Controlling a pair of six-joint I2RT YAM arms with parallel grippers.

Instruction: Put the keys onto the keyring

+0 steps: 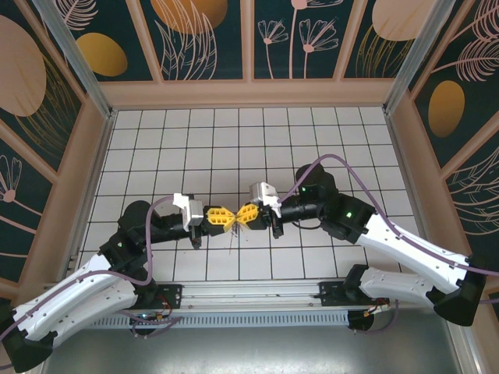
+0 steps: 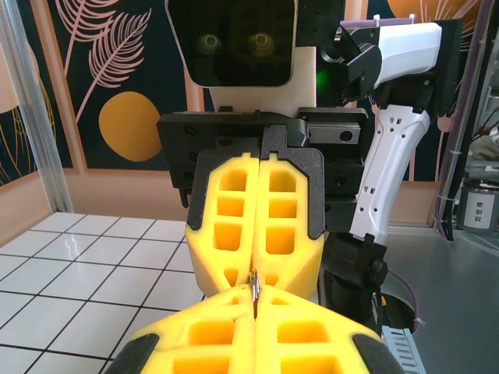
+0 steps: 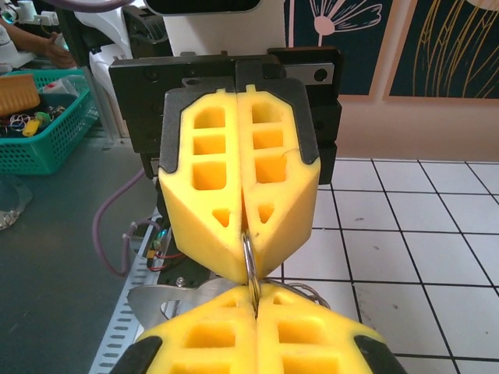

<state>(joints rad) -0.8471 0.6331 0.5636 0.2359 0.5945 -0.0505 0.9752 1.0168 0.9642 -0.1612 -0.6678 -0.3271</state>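
Contact between the two pincers is tip to tip, raised above the middle of the tiled surface point(image 1: 312, 140); the left pincer point(image 1: 228, 219) points right and the right pincer point(image 1: 241, 216) points left, so their yellow fingers meet nose to nose.

The keyring point(image 3: 248, 257) sits in that meeting point; in the right wrist view its thin metal edge runs from the seam of the left pincer point(image 3: 245, 261) down into the seam of the right pincer point(image 3: 256, 312). The left wrist view shows the same sliver of metal point(image 2: 253, 284) between its own fingers point(image 2: 253, 315) and the right pincer point(image 2: 257, 269). Both pincers are clamped narrow on the ring, no gap between the pads; holding it from opposite sides probably steadies it and lets one side prise or turn the coil while the other resists. A flat silver piece point(image 3: 168, 300) lies just beside the ring, likely a key, though I cannot tell whether it is threaded on.

Both arms reach in from the near corners, elbows out, forearms angled inward; the wrists are levelled so the fingers lie roughly horizontal and in line with one another.
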